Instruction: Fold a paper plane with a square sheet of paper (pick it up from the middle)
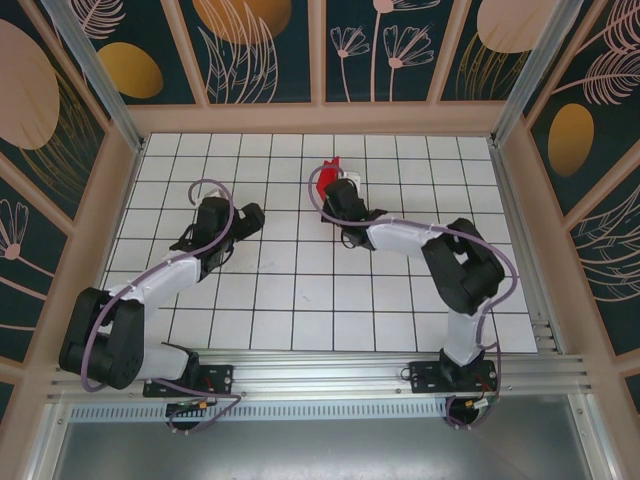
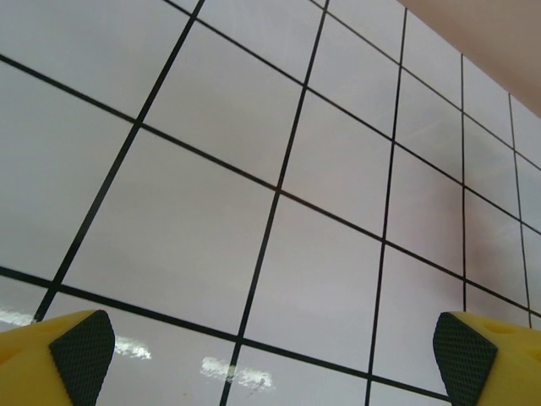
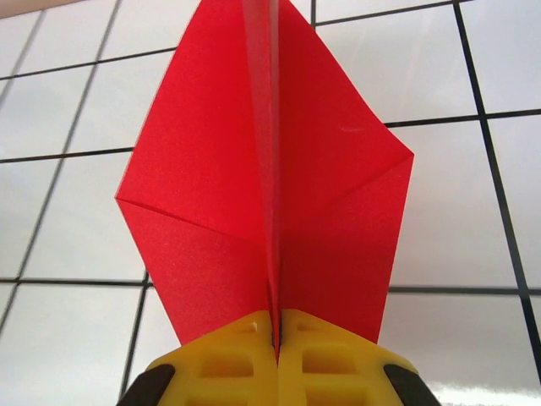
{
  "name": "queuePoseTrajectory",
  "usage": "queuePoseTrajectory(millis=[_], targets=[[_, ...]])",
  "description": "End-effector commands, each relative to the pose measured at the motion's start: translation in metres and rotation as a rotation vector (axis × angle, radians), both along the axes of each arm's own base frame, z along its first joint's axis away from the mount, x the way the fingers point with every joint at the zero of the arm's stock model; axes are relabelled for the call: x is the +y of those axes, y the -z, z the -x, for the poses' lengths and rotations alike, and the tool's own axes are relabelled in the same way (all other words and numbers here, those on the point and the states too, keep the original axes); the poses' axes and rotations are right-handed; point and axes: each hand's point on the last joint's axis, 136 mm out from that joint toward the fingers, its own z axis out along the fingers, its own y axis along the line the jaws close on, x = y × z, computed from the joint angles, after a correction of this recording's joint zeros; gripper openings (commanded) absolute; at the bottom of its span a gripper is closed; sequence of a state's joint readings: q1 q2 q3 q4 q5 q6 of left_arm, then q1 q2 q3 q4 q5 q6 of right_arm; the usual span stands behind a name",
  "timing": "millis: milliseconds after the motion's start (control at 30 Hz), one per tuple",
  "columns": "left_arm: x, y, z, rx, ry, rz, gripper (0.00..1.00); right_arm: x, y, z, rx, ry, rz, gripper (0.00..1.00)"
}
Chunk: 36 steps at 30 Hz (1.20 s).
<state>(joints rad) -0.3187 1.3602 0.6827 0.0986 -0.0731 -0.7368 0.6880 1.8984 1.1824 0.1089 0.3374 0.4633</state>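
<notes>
The square sheet of paper is folded into a bright red paper plane [image 3: 254,169], with a sharp central crease and a wing spreading to each side. My right gripper [image 3: 276,326] is shut on the central fold at its lower end, and the pointed end reaches away from the fingers. From above, the paper plane [image 1: 335,167] stands up off the table at the back middle, just beyond the right gripper [image 1: 338,192]. My left gripper [image 2: 272,359] is open wide with nothing between its yellow fingers [image 2: 80,351], over bare tiles. It sits to the left of the plane [image 1: 243,217], about two tiles away.
The white table with a black grid [image 1: 300,300] is boxed in by pink framed walls [image 1: 120,190] on the left, back and right. An aluminium rail [image 1: 330,375] runs along the near edge at the arm bases.
</notes>
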Motion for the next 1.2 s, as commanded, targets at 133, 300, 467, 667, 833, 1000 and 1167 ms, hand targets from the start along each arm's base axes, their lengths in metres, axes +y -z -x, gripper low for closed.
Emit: queuePoseTrajectory(millis=[133, 300, 467, 667, 833, 1000, 1167], targets=[[0.004, 0.019, 0.012, 0.048, 0.025, -0.04, 0.98, 0.004, 0.049, -0.02, 0.129, -0.015, 0.085, 0.0], [0.002, 0.022, 0.013, 0.053, 0.038, -0.033, 0.98, 0.008, 0.075, -0.024, 0.172, -0.023, 0.1, 0.02], [0.001, 0.024, 0.013, 0.057, 0.046, -0.035, 0.99, 0.007, 0.093, -0.02, 0.207, -0.028, 0.12, 0.08], [-0.001, 0.025, 0.013, 0.061, 0.051, -0.031, 0.99, 0.009, 0.094, -0.018, 0.22, -0.032, 0.123, 0.17], [-0.001, 0.022, 0.011, 0.057, 0.051, -0.031, 0.98, 0.02, 0.059, -0.023, 0.181, -0.05, 0.09, 0.24], [0.003, 0.008, 0.006, 0.032, 0.036, -0.048, 0.98, 0.022, 0.001, -0.024, 0.112, -0.043, 0.037, 0.38], [0.013, -0.017, -0.002, -0.03, -0.01, -0.097, 0.98, 0.01, -0.062, -0.014, 0.008, -0.025, -0.016, 0.55]])
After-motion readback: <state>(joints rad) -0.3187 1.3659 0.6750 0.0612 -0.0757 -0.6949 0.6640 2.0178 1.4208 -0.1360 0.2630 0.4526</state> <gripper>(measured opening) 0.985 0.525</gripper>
